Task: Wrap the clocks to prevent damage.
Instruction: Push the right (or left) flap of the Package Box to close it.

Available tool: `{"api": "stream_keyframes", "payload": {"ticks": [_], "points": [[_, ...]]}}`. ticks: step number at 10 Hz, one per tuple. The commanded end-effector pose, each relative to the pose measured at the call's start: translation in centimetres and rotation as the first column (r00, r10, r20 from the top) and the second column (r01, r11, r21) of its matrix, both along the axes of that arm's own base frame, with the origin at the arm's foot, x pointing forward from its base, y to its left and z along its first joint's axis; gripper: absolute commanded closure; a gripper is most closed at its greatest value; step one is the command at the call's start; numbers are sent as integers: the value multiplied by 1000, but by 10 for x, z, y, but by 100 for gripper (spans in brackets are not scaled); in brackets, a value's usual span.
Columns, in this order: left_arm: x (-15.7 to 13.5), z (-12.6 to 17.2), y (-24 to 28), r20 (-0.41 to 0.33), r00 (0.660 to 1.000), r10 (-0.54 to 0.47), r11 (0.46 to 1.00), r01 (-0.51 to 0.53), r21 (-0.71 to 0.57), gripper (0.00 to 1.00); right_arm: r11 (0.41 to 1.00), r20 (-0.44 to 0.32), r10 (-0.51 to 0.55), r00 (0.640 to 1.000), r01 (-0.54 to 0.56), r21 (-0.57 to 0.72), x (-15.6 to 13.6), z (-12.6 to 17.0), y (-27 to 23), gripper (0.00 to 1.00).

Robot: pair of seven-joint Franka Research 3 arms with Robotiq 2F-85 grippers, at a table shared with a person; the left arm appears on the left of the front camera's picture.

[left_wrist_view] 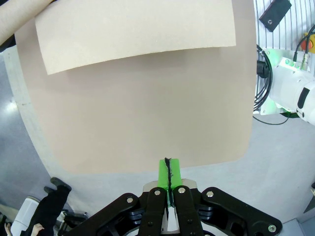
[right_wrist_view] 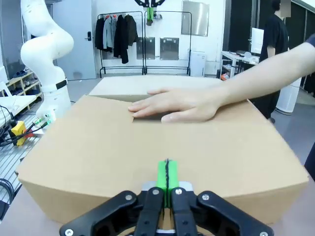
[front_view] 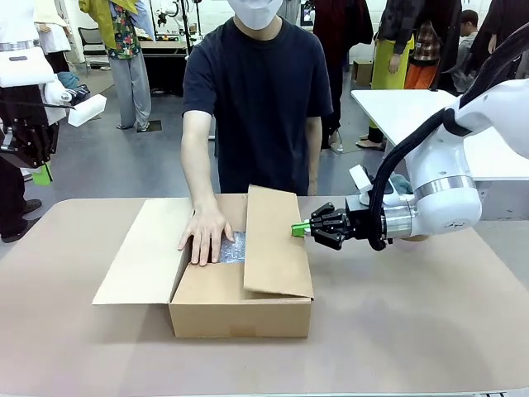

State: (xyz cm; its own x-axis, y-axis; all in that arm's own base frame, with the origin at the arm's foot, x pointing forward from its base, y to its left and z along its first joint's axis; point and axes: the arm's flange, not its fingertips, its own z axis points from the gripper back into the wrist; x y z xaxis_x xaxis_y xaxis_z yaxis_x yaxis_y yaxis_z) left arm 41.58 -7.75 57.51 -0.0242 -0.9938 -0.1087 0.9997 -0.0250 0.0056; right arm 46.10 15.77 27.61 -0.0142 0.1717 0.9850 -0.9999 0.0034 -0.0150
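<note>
Table (front_view: 413, 331): right end effector (front_view: 299, 229) closed beside flap (front_view: 277, 248)

The front camera looks slightly down across the tan worktop (front_view: 397, 331) toward a person in a dark T-shirt (front_view: 256, 99) opposite. The left wrist camera hangs high, facing down past the left pincer (left_wrist_view: 168, 169) at the worktop. The right wrist camera sits low, close to the open brown cardboard box (right_wrist_view: 123, 162), which the front view shares.
</note>
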Motion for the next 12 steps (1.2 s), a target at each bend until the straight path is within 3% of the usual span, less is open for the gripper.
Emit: {"api": "stream_keyframes", "payload": {"ticks": [1, 4, 5, 6, 12], "points": [[0, 1, -1, 2, 1000, 23, 1000, -23, -14, 100, 999, -6, -9, 1000, 8, -44, 5, -7, 1, 99], [0, 1, -1, 2, 1000, 23, 1000, -23, -14, 100, 998, -13, -8, 1000, 8, -55, 5, -9, -1, 99], [0, 1, -1, 2, 1000, 23, 1000, -23, -14, 100, 997, 4, 46, 999, -46, -62, 2, -3, -3, 99], [0, 1, -1, 2, 1000, 23, 1000, -23, -14, 100, 1000, 0, 1, 1000, -1, -1, 1, 0, 0, 99], [0, 1, -1, 2, 1000, 23, 1000, -23, -14, 100, 1000, 0, 1, 1000, -1, -1, 1, 0, 0, 99]]}}
